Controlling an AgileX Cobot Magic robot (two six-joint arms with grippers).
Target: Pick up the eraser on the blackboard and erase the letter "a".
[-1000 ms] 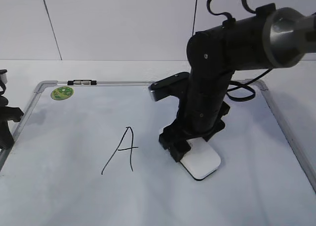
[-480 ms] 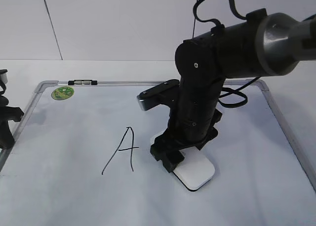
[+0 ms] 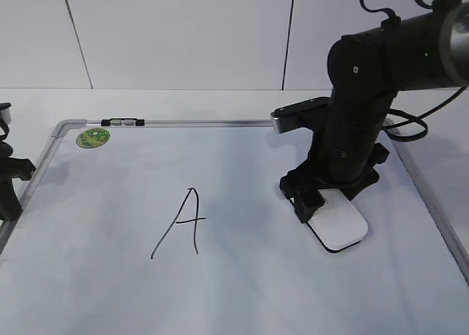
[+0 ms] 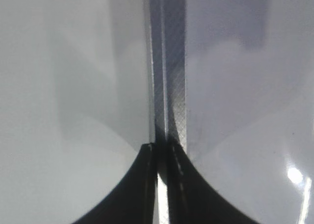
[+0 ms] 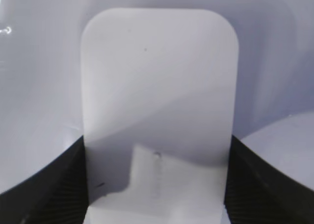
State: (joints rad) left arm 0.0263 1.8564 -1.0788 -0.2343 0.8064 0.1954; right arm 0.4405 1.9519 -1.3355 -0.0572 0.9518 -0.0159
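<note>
The blackboard [image 3: 110,291] is a white board with a grey frame lying flat on the table. My right gripper [image 3: 316,205] is shut on the white eraser [image 3: 338,229], which rests flat on the board right of centre. In the right wrist view the eraser [image 5: 159,87] fills the space between the two black fingers [image 5: 156,185]. No lowercase "a" shows anywhere; the only writing is a capital "A" [image 3: 183,221]. My left gripper [image 3: 7,196] sits at the board's left edge. In the left wrist view its jaws [image 4: 162,153] are shut above the grey frame [image 4: 169,62].
A round green sticker [image 3: 92,137] sits in the board's far left corner. A small black clip [image 3: 122,122] lies on the top frame. The right arm's black cable [image 3: 410,126] hangs near the board's right edge. A white wall stands behind the table.
The right arm first slid the eraser a little left toward the "A", then swept it well to the right. The left arm has not moved.
</note>
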